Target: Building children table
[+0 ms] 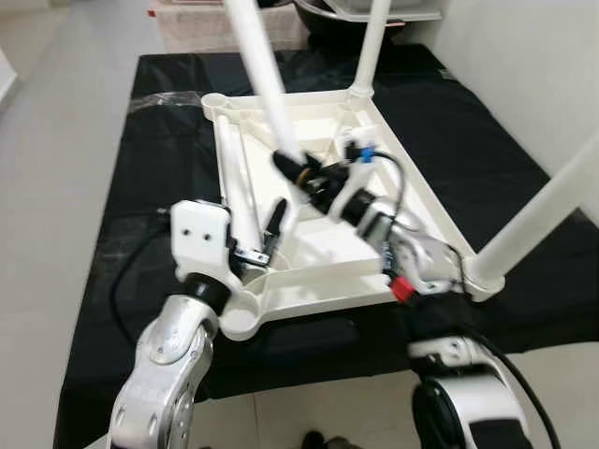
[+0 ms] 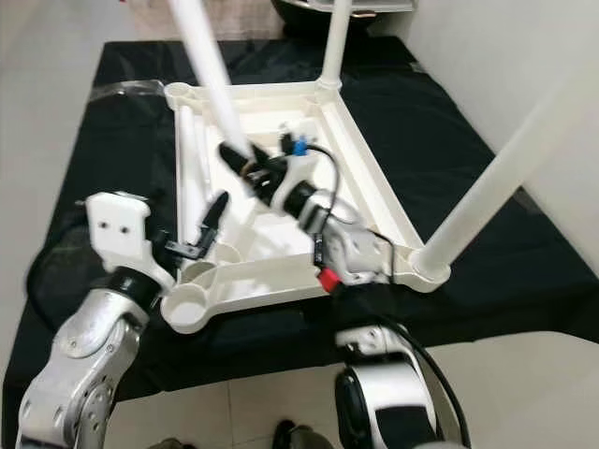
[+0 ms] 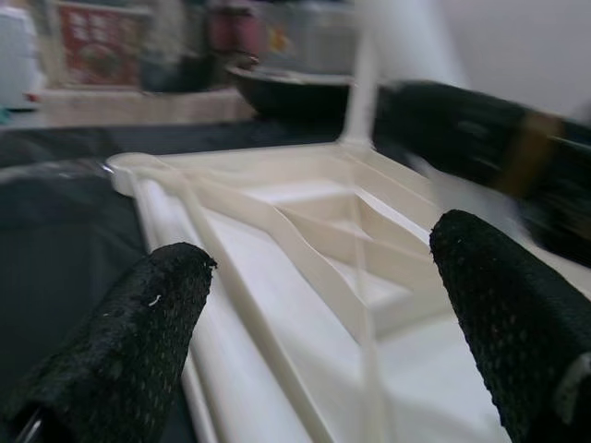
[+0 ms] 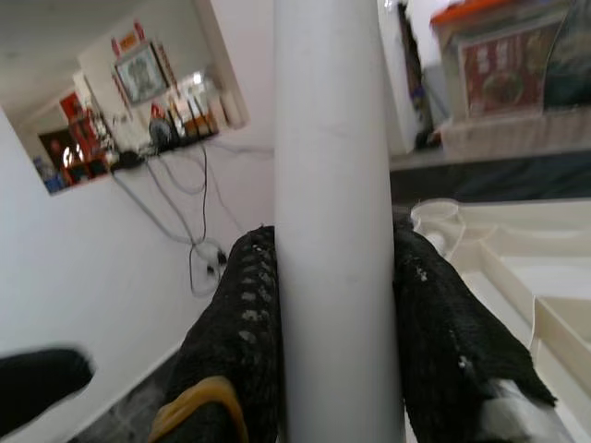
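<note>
Left eye view: a white plastic tabletop [image 1: 318, 243] lies upside down on a black cloth [image 1: 159, 168] covering the table. Two white legs stand in its corner sockets, one at 12 o'clock [image 1: 372, 47] and one at 4 o'clock [image 1: 538, 220]. The right gripper [image 1: 298, 170] sits over the middle of the tabletop, its jaws pinching the lower end of a third leg [image 1: 264, 75] that leans up toward 11 o'clock. A fourth leg [image 1: 236, 182] lies flat along the tabletop's 9 o'clock rim. The left gripper [image 1: 271, 234] hovers just above the empty corner socket [image 1: 239, 313] at 7 o'clock, jaws spread.

Right eye view: the same layout; a red part [image 2: 328, 279] shows on the right arm near the 6 o'clock rim.

Left wrist view: two black fingers [image 3: 138, 341] stand well apart with the ribbed underside of the tabletop [image 3: 305, 268] between them.

Right wrist view: both fingers [image 4: 240, 332] press against the white leg [image 4: 337, 221], which runs upright between them.
</note>
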